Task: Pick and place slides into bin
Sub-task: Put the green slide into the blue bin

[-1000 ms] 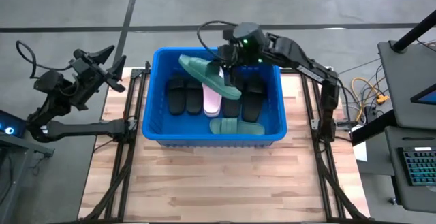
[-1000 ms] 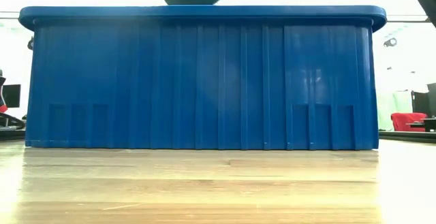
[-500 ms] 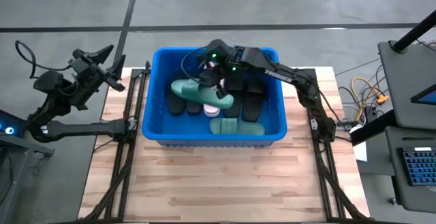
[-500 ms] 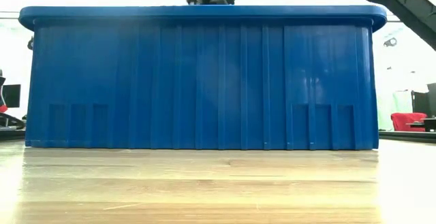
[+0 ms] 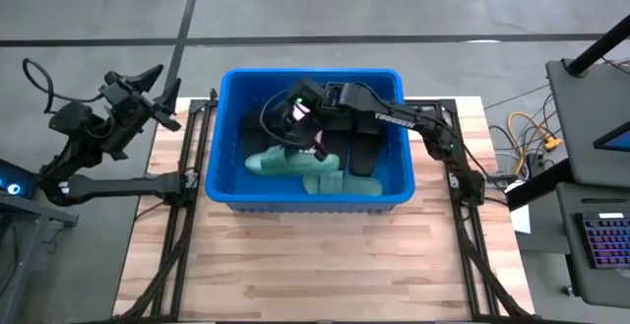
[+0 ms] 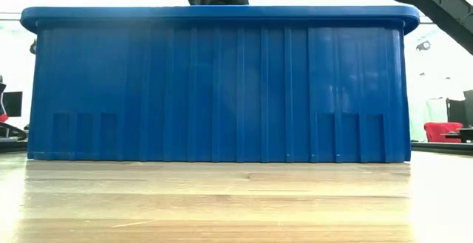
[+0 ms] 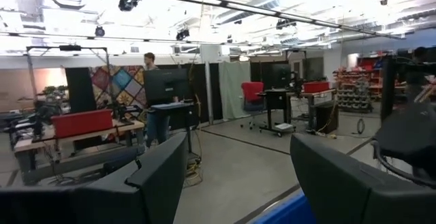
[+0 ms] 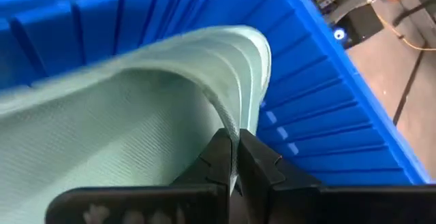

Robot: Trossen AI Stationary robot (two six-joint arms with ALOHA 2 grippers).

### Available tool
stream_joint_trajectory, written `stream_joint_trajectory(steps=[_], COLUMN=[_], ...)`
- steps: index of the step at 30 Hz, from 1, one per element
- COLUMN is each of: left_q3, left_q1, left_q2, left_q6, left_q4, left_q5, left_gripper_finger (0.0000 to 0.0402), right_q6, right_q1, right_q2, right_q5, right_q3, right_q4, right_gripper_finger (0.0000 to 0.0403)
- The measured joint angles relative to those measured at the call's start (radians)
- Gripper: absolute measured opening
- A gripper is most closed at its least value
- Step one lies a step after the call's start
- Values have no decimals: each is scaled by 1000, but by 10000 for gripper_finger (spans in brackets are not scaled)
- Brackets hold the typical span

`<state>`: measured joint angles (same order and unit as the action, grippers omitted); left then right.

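The blue bin (image 5: pixel 215 157) stands on the wooden table and fills the low view (image 6: pixel 222 88). My right gripper (image 5: pixel 313 150) reaches down inside it and is shut on a pale green slide (image 5: pixel 279 162). A second green slide (image 5: pixel 341 183) lies along the bin's near wall. Black slides (image 5: pixel 360 153) lie on the bin floor, one at the far left (image 5: pixel 254 131). A pink slide shows in part under my right gripper. My left gripper (image 5: pixel 160 95) is open and empty, off the table's left edge. My right gripper pinches the thin edge of the green slide's ribbed strap (image 8: pixel 230 134) between its two fingers (image 8: pixel 216 157). The fingers come from above and from the right. The slide lies roughly level, low in the bin's near left part. Whether it rests on anything I cannot tell.
The wooden table (image 5: pixel 315 255) lies in front of the bin. A desk with a keyboard (image 5: pixel 602 240) stands off the table's right side. The left wrist view looks into the room, with a person (image 7: pixel 151 88) far off.
My right gripper has gone down into the bin and toward its near left, still shut on the green slide. The slide, first tilted above the rim, now lies low inside the bin near its near wall.
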<state>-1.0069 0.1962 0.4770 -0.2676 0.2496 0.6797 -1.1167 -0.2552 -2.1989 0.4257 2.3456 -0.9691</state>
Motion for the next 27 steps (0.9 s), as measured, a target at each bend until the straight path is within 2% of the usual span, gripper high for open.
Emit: stream_joint_trajectory(steps=[11,19,27], left_q3=[0,0,0], left_q1=[0,0,0], left_q2=[4,6,6], left_q6=[1,2,3], left_q4=[-2,-1,-3], left_q5=[15,23,35], left_gripper_finger=[244,244,244], right_q6=[-143,-153,-148], right_q1=[14,53,85], right_q2=[-116,-128,-215], right_q5=[-29,-31,-44], right_q3=[-1,1,-2], right_q4=[36,108,231], right_gripper_finger=[8,8,8])
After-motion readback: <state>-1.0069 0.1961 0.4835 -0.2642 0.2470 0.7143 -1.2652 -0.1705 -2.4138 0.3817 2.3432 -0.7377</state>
